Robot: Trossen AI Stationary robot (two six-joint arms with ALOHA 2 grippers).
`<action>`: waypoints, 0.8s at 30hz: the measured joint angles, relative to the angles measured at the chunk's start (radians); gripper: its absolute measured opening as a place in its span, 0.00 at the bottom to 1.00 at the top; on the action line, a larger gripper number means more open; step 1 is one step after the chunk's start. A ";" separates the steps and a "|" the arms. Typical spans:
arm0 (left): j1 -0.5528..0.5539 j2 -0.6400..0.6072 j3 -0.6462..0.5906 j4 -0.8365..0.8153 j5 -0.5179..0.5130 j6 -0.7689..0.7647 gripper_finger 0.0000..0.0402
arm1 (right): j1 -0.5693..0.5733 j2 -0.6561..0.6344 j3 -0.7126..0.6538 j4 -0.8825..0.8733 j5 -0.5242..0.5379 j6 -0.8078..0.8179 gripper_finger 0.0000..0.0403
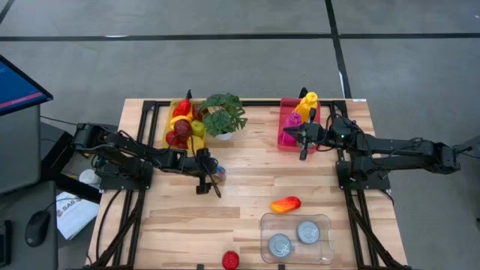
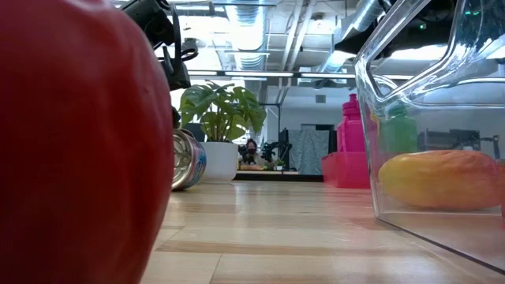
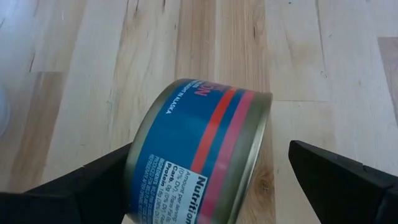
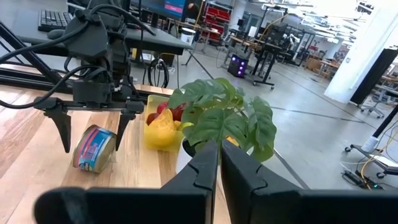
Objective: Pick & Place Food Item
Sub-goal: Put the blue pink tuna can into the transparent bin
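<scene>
The wooden table [image 1: 247, 180] carries a clear container [image 1: 298, 238] already holding two cans near the front, the likely drop spot. The left gripper [image 1: 211, 182] straddles a blue tin can [image 3: 199, 155] lying tilted mid-table, fingers fully spread and gripping nothing, poised to close. The right gripper [image 1: 304, 137] waits closed and empty by the pink bin [image 1: 289, 124].

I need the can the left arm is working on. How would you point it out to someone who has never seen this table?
Start at the potted plant at the table's far edge, then come toward the near edge to the left gripper. The tin can sits between its open jaws, tipped on its side. Unlike the two cans in the clear container, it shows a blue label with red stripes.
</scene>
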 joint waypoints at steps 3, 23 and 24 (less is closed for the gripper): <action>0.000 0.002 0.000 0.005 -0.014 0.000 0.98 | 0.001 0.000 0.000 -0.001 0.000 0.000 0.04; 0.000 0.141 -0.002 0.114 -0.007 0.001 0.98 | 0.001 0.000 0.000 0.000 0.000 0.000 0.04; 0.000 0.130 -0.002 0.125 -0.008 0.001 0.98 | 0.001 0.000 0.000 0.000 0.000 0.000 0.04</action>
